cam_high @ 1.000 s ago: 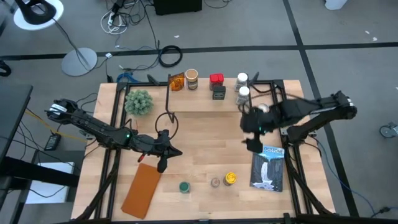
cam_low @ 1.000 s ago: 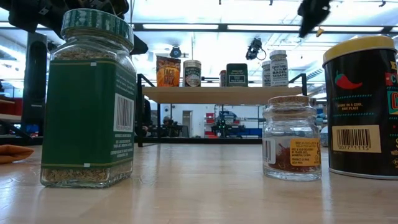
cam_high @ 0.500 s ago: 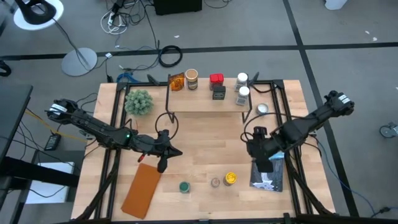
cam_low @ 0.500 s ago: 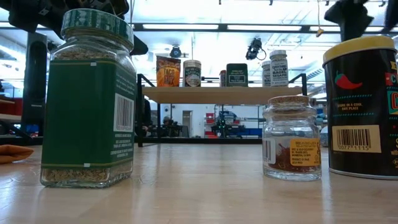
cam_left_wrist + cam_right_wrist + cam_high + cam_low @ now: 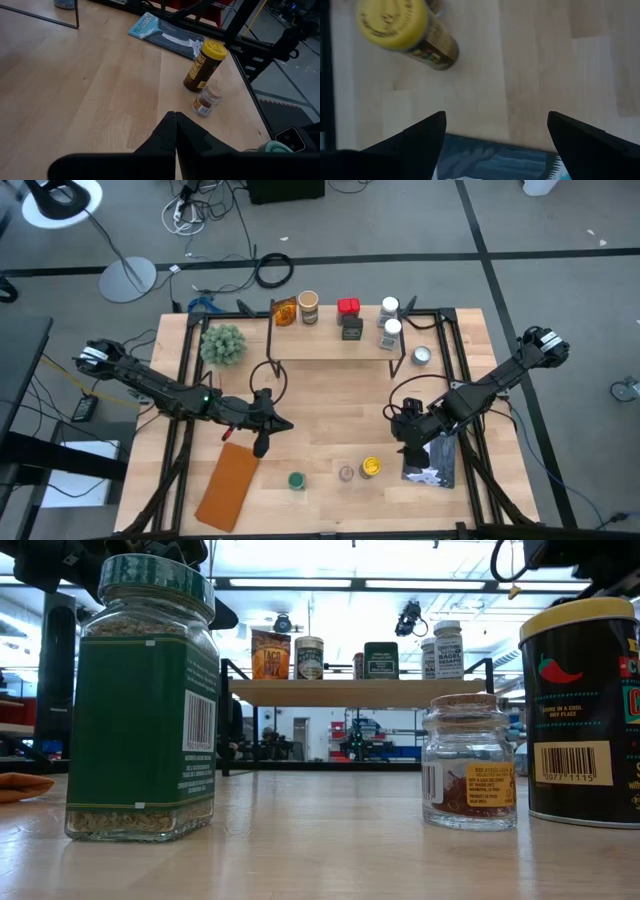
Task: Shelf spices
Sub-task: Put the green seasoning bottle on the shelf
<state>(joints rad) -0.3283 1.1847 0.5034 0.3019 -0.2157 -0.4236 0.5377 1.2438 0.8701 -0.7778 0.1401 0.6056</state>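
Note:
The shelf [image 5: 335, 345] stands at the table's far side and bears an amber packet [image 5: 283, 311], a tan-lidded jar [image 5: 308, 306], a red tin [image 5: 348, 307], a black box [image 5: 351, 328] and two white-lidded jars [image 5: 390, 320]. Near the front edge stand a green-lidded jar [image 5: 296, 481], a small cork-topped jar [image 5: 346, 473] and a yellow-lidded jar [image 5: 371, 468] [image 5: 400, 22]. My right gripper [image 5: 408, 442] [image 5: 496, 120] hangs open above the table, just right of the yellow-lidded jar, holding nothing. My left gripper [image 5: 262, 442] [image 5: 175, 117] waits shut at centre left.
A blue-and-white flat packet [image 5: 432, 460] [image 5: 500, 160] lies under and right of my right gripper. A silver round tin [image 5: 422, 356] sits by the shelf's right leg. A brown flat pad [image 5: 230, 485] lies front left, and a green plant [image 5: 223, 343] stands far left.
My right gripper has come down and toward the table's near edge, from beside the shelf's right end to a spot over the packet's left edge near the yellow-lidded jar. It has stayed open.

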